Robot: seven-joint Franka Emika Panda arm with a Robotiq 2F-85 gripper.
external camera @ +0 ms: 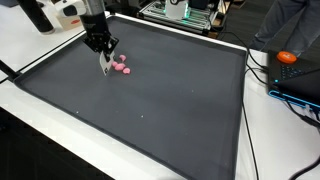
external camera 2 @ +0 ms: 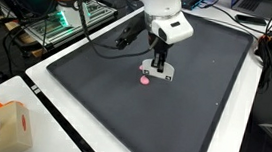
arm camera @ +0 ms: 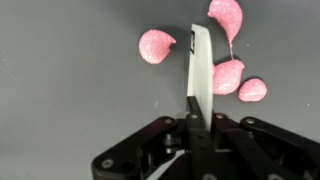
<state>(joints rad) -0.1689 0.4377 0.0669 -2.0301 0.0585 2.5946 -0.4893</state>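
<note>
My gripper (arm camera: 198, 118) is shut on a thin white flat strip (arm camera: 201, 65) that stands on edge and points away from the wrist. Several pink putty-like blobs lie on the dark mat (arm camera: 70, 90) around its tip: one to its left (arm camera: 156, 45), one at the top (arm camera: 227, 18) and two to its right (arm camera: 228, 75). In both exterior views the gripper (external camera: 104, 52) (external camera 2: 158, 62) hangs low over the mat, with the white strip (external camera: 104, 68) (external camera 2: 164, 73) reaching down to the pink blobs (external camera: 120, 68) (external camera 2: 145, 82).
The dark mat (external camera: 170, 100) has a dark border and covers most of the table. An orange object (external camera: 288, 57) and cables lie beyond one edge. A cardboard box (external camera 2: 1, 125) stands near a corner, and an equipment rack (external camera 2: 56, 23) stands beside the table.
</note>
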